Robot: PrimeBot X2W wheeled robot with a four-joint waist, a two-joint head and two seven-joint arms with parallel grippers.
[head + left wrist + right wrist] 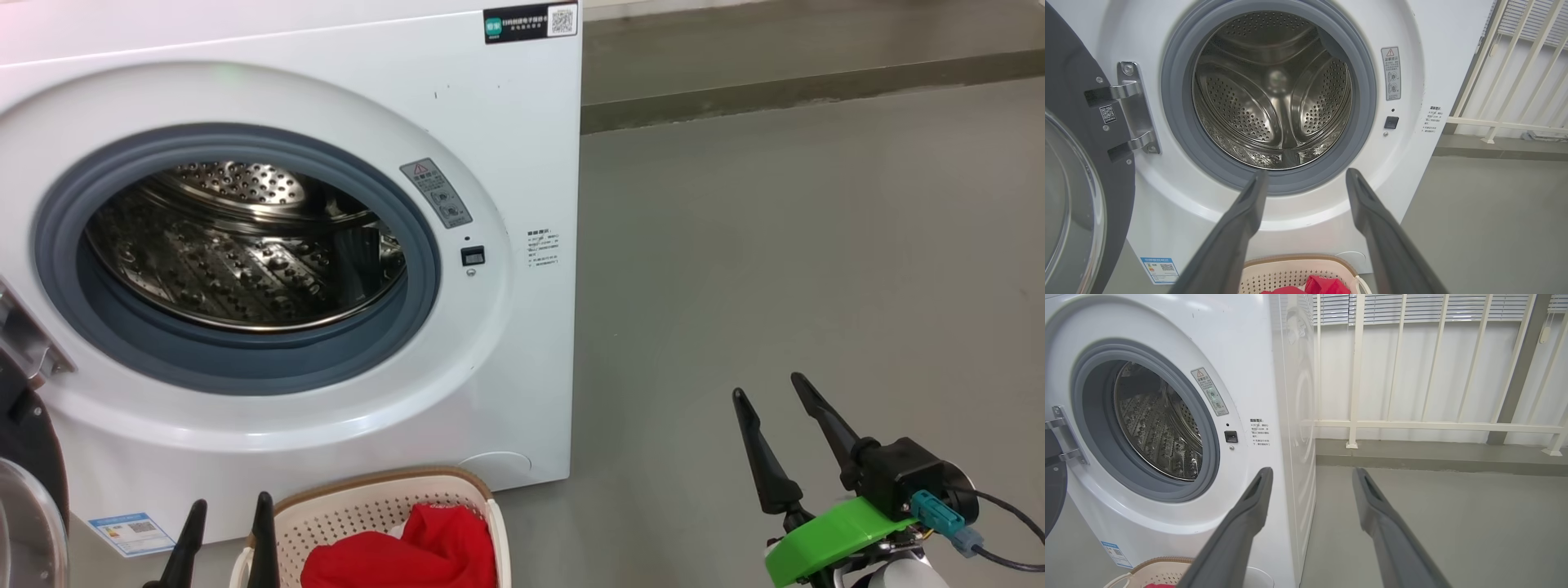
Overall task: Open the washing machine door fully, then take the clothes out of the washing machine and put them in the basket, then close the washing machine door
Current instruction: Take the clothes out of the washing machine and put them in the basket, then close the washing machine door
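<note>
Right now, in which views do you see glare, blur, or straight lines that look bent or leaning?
Head view: even light, sharp, small glints on the steel drum. Left wrist view: the left gripper, very close, looks slightly soft; the bars of the railing lean. Right wrist view: the railing leans outward too, and the glossy side of the washing machine mirrors it.
</note>
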